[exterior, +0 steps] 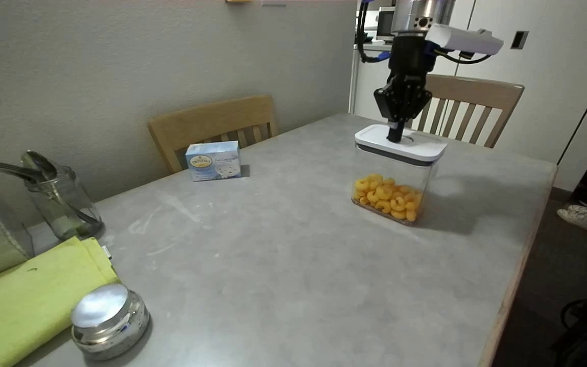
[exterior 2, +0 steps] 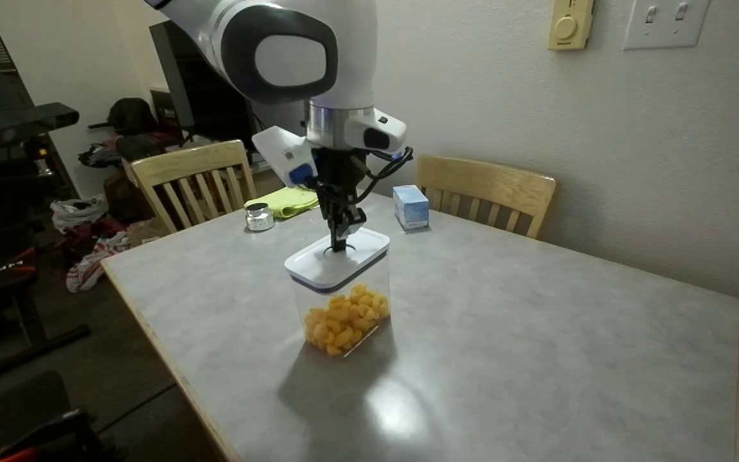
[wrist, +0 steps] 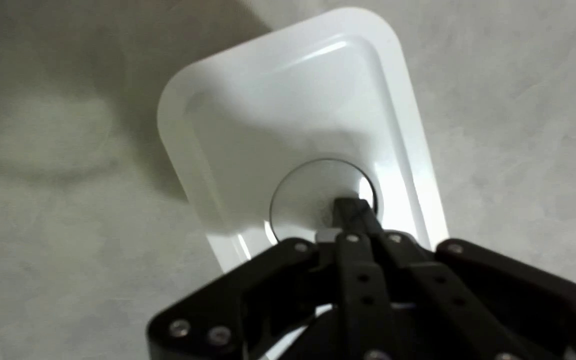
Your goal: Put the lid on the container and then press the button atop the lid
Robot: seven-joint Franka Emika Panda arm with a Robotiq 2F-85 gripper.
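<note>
The white lid (exterior: 421, 146) sits squarely over the mouth of the clear container (exterior: 394, 171), its dark seal (exterior: 394, 155) running as a band under the edge, and orange curls of food (exterior: 388, 196) lie in the lower part. Above it hangs the arm (exterior 2: 292, 58), and the tool (exterior: 395, 135) points down with its fingers drawn together, the tips at the round button (wrist: 310, 192) in the middle of the lid. From here I can't tell how far the button is pushed in.

Farther along the table (exterior: 283, 244), a blue tea box (exterior: 214, 160) stands in front of a wooden chair (exterior: 214, 114). Well apart from the container, a shiny metal jar (exterior: 110, 321) stands just beside a folded yellow cloth (exterior: 33, 300), and near those a glass jar (exterior: 77, 224) holds cutlery (exterior: 41, 165).
</note>
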